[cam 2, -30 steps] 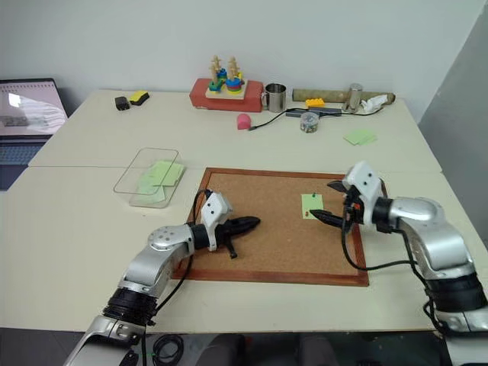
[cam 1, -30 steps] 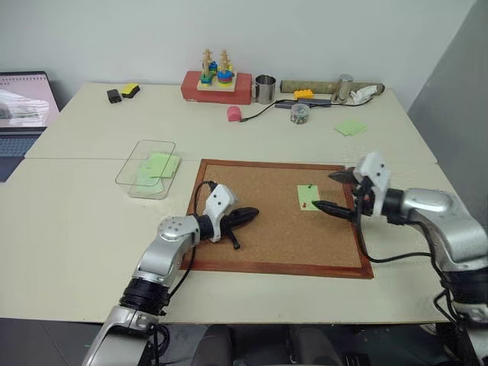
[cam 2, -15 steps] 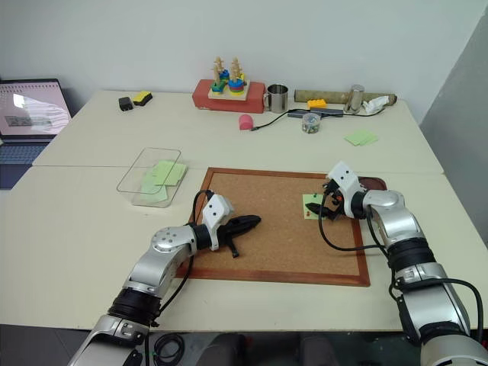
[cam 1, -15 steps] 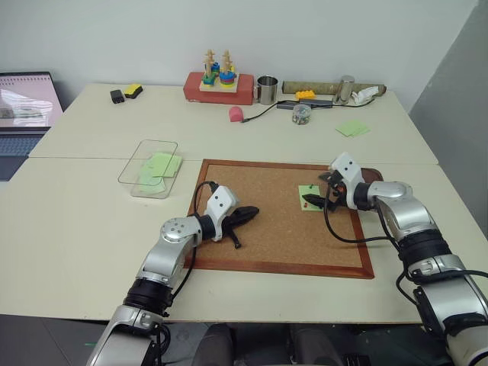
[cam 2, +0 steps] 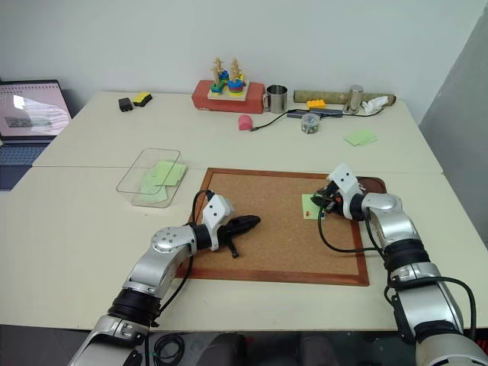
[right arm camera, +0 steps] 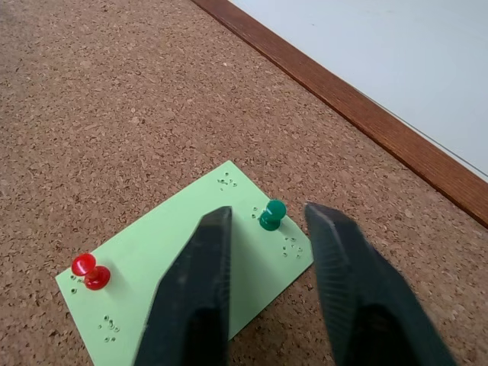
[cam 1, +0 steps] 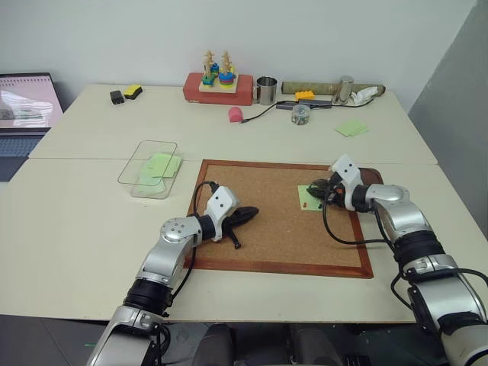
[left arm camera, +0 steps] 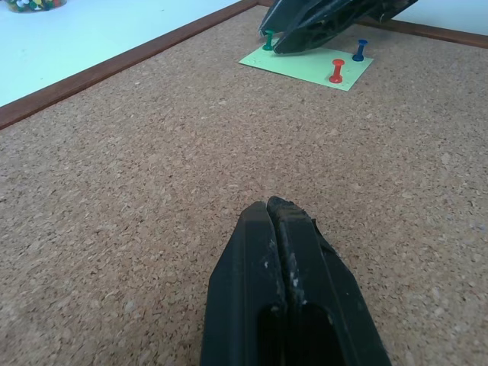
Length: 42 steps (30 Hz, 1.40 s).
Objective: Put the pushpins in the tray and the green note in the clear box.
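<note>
The tabletop carries the corkboard, and on that board's far right part lies the green note, pinned flat. The clear box sits off the board's far left corner with loose green papers already in it. The tray is a dark brown edge just past the board's right rim, mostly hidden by the right arm.

The step in hand looks like pulling the first pushpin: the right tool is down over the note with its two fingers apart, the green pushpin standing between them, untouched as far as can be told. The left tool hovers over the cork near the board's middle, fingers pressed together on nothing, well apart from the note.

Next, I judge, the right fingers must close on the green head and lift straight up so the paper does not tear, then carry the pin the short way to the tray.

The right wrist view shows the green and the red pushpin and the pinholes. The left wrist view adds the blue pushpin at the note's other corner. The head views give the layout, though the pins there are mere specks.
</note>
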### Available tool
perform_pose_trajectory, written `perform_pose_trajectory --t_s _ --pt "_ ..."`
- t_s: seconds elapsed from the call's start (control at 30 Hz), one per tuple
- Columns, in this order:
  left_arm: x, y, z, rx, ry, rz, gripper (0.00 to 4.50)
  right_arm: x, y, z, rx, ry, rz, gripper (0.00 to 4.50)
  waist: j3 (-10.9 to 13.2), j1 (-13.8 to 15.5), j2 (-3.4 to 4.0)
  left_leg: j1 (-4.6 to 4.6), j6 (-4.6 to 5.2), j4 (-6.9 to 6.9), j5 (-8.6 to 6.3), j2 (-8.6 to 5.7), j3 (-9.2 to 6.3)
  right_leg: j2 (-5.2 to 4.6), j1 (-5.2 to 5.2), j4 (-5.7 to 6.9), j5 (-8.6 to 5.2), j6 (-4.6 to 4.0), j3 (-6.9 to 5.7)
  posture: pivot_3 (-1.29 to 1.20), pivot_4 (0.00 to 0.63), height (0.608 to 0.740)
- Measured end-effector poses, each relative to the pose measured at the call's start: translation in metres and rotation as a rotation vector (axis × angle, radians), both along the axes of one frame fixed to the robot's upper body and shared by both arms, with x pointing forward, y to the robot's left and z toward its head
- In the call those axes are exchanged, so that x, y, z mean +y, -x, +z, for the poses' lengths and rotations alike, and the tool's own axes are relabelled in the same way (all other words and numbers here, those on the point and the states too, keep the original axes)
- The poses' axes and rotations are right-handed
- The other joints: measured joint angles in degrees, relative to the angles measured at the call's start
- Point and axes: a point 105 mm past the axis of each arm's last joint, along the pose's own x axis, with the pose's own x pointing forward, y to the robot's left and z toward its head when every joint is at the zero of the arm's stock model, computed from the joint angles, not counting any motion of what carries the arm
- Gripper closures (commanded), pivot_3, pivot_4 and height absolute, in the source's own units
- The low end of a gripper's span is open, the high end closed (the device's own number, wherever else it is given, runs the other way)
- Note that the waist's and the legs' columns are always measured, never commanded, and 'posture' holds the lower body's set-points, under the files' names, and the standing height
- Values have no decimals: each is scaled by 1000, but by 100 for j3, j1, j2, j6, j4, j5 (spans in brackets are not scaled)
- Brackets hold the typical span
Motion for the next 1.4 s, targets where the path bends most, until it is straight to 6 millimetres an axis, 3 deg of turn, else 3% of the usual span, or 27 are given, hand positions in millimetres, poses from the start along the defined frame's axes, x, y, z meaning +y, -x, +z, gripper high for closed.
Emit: perform_pose_trajectory --t_s 0.1,0.63,0.93,1.13,1.23,1.33,1.4 --pt "0 0 0 -1 -2 2 4500 -1 -1 1 -8 3 -6 4447 0 0 0 1 0 0 0 0 0 0 0 1 0 0 1 0 150 740" --pt "0 -2 -2 2 -15 15 4500 -1 -2 4 32 -85 -38 4447 0 2 5 7 0 3 0 -1 0 0 1 11 0 0 2 0 150 740" --pt "-1 -4 -3 9 -16 33 4500 7 -1 32 -10 -195 -25 4447 -3 0 11 7 0 18 0 -1 1 1 5 14 -2 2 4 0 150 740" --pt "-2 -4 -3 7 -17 35 4500 8 2 36 -19 -205 -23 4447 -3 7 12 7 0 18 0 -1 1 1 6 13 -2 3 4 0 150 740" --pt "-3 -3 -3 7 -18 31 4500 -5 4 40 -30 -184 -59 4447 -3 17 12 5 0 19 0 -3 2 0 6 11 -3 3 5 0 150 740" --pt "-4 -2 -4 7 -20 28 4500 -45 3 50 -57 -99 -172 4447 -3 18 13 4 0 19 0 -5 4 -3 6 7 -6 8 6 0 150 740" --pt "-4 -2 -4 7 -21 28 4500 -60 2 54 -68 -56 -218 4447 -4 12 14 4 0 18 0 -4 5 -2 6 6 -13 19 7 0 150 740"
